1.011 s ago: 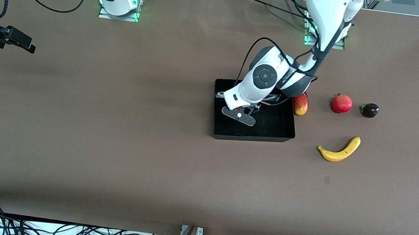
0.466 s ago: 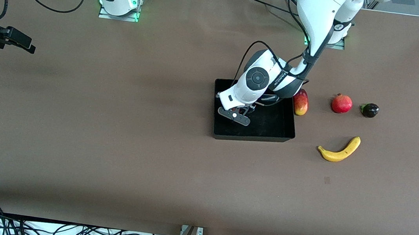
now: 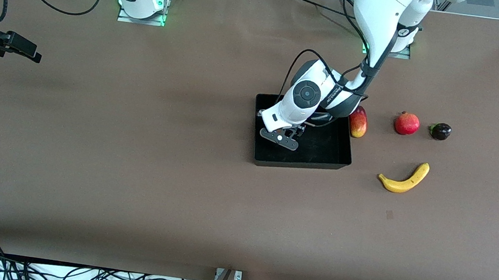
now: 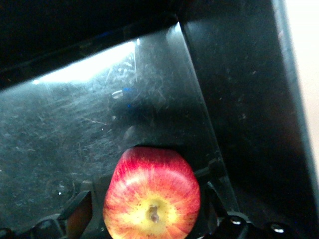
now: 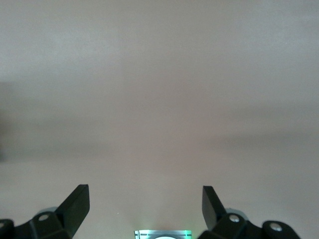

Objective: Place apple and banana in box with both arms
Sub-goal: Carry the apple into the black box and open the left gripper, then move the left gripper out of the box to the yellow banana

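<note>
Nearest the camera: banana [image 3: 404,178] on the table, near the box [image 3: 303,161] toward the left arm's end, a little nearer the camera than the box, not yet taken.

In the box: left gripper [image 3: 280,139] low inside, jaws spread wide. Apple [image 4: 152,196] sits on the box floor between the fingers [image 4: 77,211], close to a corner wall, seemingly with a slim gap on each side. Apparently released.

For a clean finish: lift straight up out of the box, keeping the fingers off the apple so it does not roll, and clear the wall before swinging toward the banana.

Right gripper [image 3: 25,49] waits over bare table, well away from the box at the right arm's end, jaws wide.

Against the earliest frame: left gripper shifted slightly toward the right arm's end. Banana unmoved.
</note>
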{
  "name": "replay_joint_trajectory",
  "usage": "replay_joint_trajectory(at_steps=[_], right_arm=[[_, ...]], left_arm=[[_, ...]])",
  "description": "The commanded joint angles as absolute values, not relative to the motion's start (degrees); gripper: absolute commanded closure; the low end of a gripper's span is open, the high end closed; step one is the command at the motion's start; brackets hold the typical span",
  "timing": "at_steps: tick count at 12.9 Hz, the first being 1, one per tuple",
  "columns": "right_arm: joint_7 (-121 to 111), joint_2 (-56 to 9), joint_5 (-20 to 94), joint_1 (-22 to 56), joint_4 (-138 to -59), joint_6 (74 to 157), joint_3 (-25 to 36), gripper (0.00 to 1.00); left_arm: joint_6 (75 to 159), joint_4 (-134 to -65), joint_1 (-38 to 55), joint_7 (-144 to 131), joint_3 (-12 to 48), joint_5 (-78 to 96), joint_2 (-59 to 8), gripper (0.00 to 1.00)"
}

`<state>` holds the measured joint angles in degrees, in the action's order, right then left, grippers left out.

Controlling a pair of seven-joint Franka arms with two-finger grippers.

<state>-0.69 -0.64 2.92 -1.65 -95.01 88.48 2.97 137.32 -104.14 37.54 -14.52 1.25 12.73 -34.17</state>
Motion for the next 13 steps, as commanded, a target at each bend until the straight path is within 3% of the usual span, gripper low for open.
replay_joint_trajectory(at_steps=[1,7,13], right_arm=[[-1.05,-0.7,2.29,-2.29,-94.48,87.63,2.46,0.0],[-1.06,-0.7,2.29,-2.37,-94.48,87.37,2.55,0.0],[-0.97,-0.79,2.46,-2.37,-94.48,87.36,2.55,0.0]], left_arm=[[129.59,-103.89,35.78,-14.06,0.7,14.24,-28.23,0.0],[114.72,-103.97,24.19,-9.87,0.7,14.06,-17.5,0.0],[113.2,-104.94,11.61,19.83,-0.26,5.11,-18.71,0.0]])
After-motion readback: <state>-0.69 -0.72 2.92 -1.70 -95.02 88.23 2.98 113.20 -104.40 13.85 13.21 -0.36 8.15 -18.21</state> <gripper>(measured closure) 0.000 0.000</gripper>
